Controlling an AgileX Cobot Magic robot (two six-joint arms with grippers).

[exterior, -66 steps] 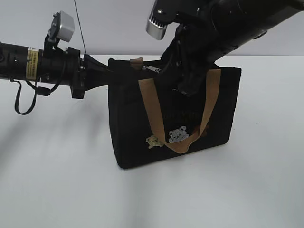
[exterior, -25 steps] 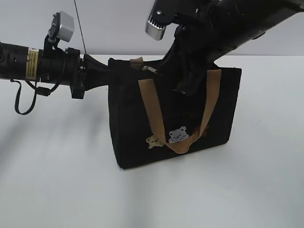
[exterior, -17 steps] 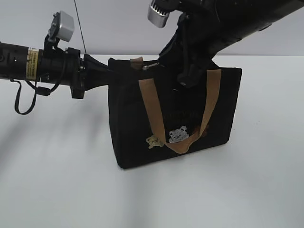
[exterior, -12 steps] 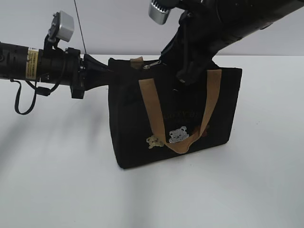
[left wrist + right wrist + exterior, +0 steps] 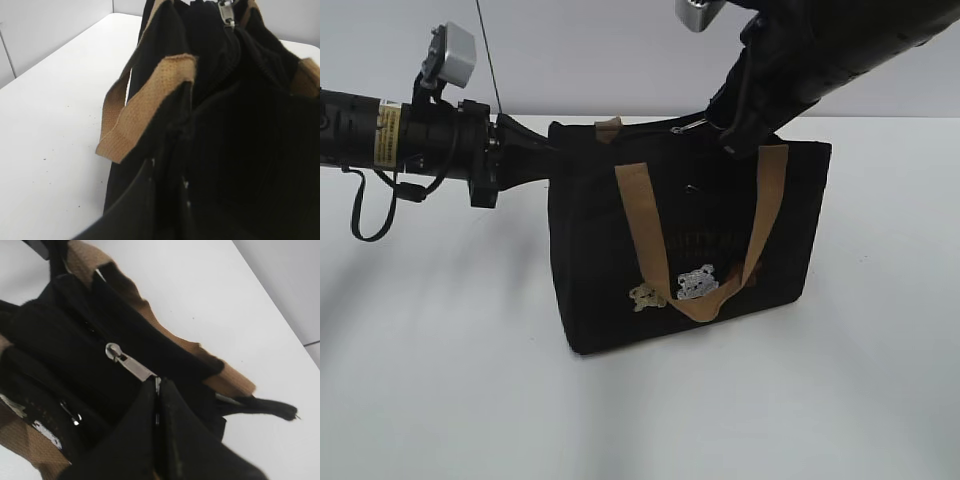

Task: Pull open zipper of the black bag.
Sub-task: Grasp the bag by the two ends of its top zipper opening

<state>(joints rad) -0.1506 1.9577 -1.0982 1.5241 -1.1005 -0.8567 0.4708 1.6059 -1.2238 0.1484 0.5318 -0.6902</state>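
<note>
My right jaws point(image 5: 156, 390) pinch the zipper point(image 5: 131, 364) pull atop the bag point(image 5: 690, 240) on the bench point(image 5: 440, 380); left jaws clamp its end. Zip partway open, more remains.

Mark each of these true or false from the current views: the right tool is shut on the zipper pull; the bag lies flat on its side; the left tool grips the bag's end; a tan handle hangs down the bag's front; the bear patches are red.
1. The right tool is shut on the zipper pull. True.
2. The bag lies flat on its side. False: it stands upright on the table.
3. The left tool grips the bag's end. True: it is closed on the fabric at the bag's left end.
4. A tan handle hangs down the bag's front. True.
5. The bear patches are red. False: one is white, the other tan.
</note>
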